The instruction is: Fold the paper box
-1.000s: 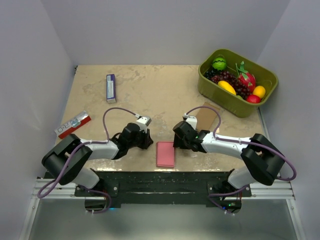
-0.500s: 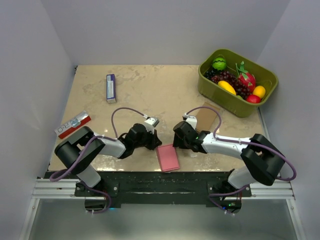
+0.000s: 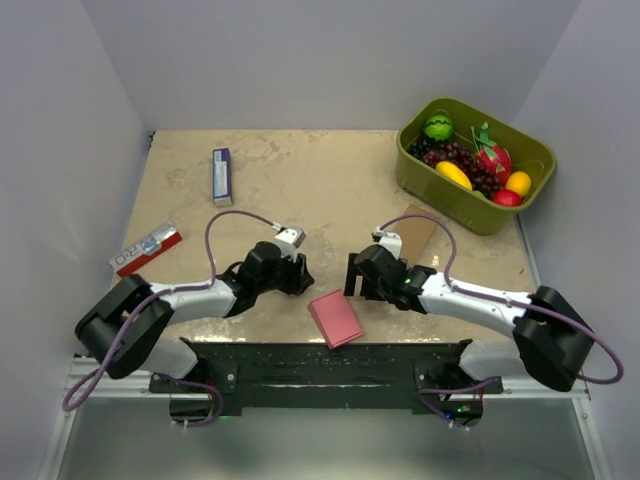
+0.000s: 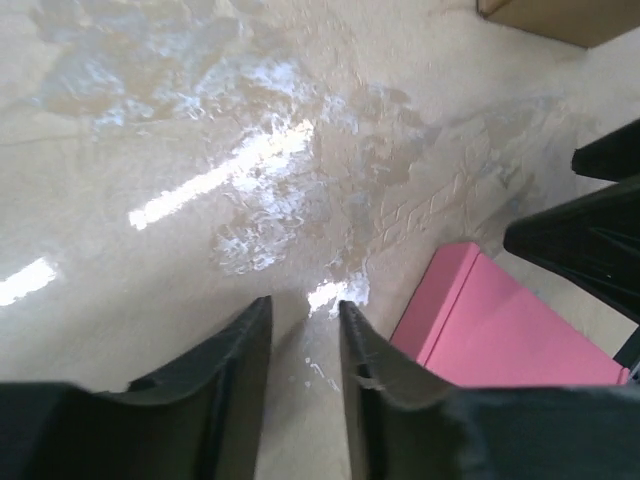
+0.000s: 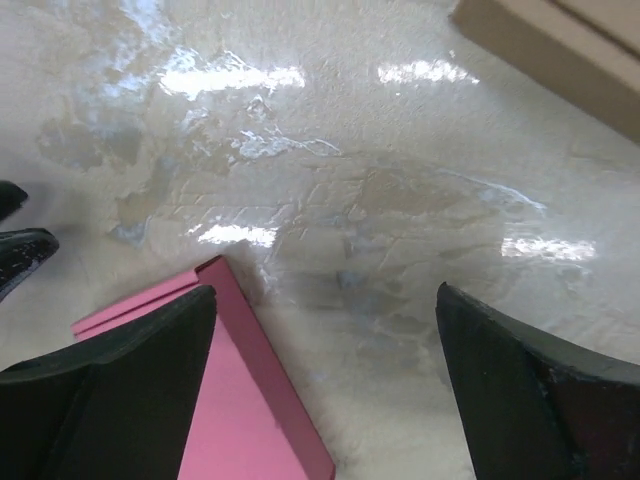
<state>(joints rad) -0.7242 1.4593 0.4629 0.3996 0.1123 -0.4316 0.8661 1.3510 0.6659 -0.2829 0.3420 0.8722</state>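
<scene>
The paper box, a closed pink packet, lies flat and skewed on the tabletop. It sits low in the middle of the overhead view, between the two arms. The left fingers stand slightly apart with nothing between them, the box just beside them. The right fingers are spread wide and empty, with the box's corner at the lower left of that wrist view. A brown cardboard box lies just above the right arm.

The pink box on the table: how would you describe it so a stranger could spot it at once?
On the tan table, look to the middle of the near edge. The paper box lies flat there, turned askew. It alone is plain pink: the packet far left is printed red and white, the card to its right brown.
</scene>
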